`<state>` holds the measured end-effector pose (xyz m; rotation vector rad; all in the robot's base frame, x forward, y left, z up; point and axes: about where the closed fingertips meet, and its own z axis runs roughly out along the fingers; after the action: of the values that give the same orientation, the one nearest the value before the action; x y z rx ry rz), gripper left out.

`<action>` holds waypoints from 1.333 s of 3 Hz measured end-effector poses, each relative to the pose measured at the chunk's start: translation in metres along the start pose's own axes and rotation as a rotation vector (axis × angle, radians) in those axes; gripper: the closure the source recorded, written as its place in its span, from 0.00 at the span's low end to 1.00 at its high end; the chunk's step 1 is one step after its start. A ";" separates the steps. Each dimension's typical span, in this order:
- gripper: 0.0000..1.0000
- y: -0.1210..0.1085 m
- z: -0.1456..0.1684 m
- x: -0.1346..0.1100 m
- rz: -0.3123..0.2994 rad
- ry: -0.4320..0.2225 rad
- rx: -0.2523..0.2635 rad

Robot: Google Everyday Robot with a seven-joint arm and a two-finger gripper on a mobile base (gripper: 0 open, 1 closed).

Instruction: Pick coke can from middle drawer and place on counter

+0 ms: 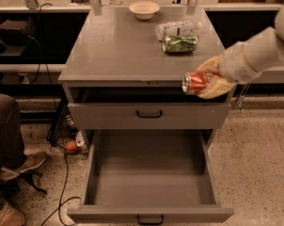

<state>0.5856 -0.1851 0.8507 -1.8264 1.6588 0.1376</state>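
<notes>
The red coke can [194,82] lies sideways in my gripper [209,81], silver end facing left. The gripper is shut on it, with tan fingers [216,86] wrapped around the can's right part. It hangs at the front right edge of the grey counter [118,46], about level with the top. The middle drawer [149,173] is pulled wide open below, and its tray holds nothing. My white arm [262,51] reaches in from the right.
A green can [180,43] and a clear plastic bottle [176,28] lie on the counter's back right. A white bowl [144,9] stands at the back. The top drawer [149,113] is slightly open. A person's leg [8,140] and cables are at the left.
</notes>
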 end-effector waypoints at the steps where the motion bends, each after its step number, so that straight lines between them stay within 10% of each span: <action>1: 1.00 -0.034 0.020 -0.032 -0.016 0.015 -0.033; 4: 1.00 -0.108 0.095 -0.090 -0.007 -0.049 -0.145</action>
<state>0.6999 -0.0606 0.8633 -1.9192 1.6459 0.3041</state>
